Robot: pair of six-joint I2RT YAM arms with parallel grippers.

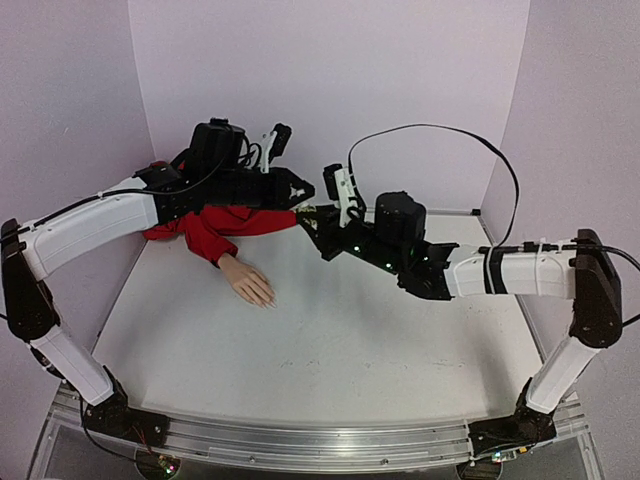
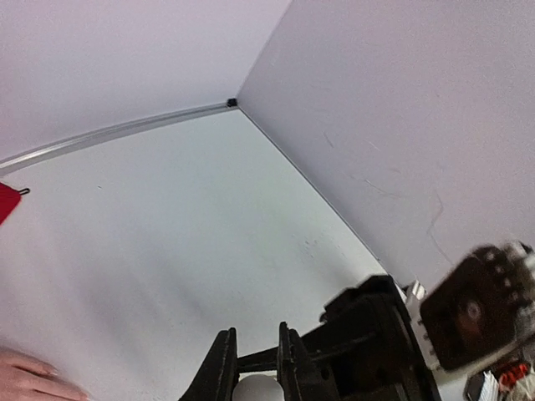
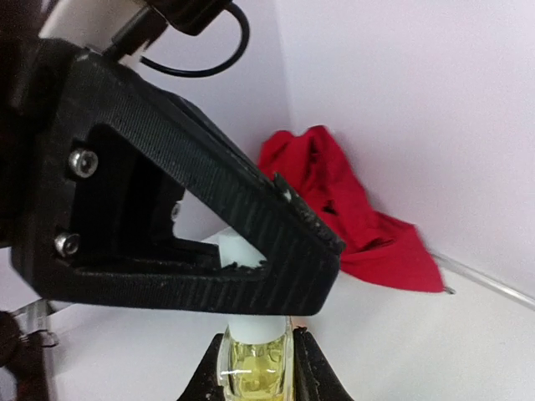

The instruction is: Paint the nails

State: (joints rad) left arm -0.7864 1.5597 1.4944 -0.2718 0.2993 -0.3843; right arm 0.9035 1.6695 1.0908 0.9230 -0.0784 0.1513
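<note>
Mostly the risk sits where the left arm (image 1: 90, 225) and right arm (image 1: 510, 272) meet above the far part of the table (image 1: 350, 350): a skewed pull or a weak clamp would likely tip the bottle (image 3: 251, 378) and spill polish. Left arm reaches in over the red sleeve (image 1: 215, 228); right arm stretches low from the right. Mannequin hand (image 1: 248, 281) lies flat on the table, apart from both. Right gripper (image 3: 256, 355) clamps the bottle; left gripper (image 2: 255, 368) is closed on its white cap (image 3: 253, 327). Nails (image 1: 268, 299) at the fingertips, too small to judge.

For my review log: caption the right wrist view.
Right gripper holds yellowish bottle, left gripper clamps its white cap, red sleeve behind.
</note>
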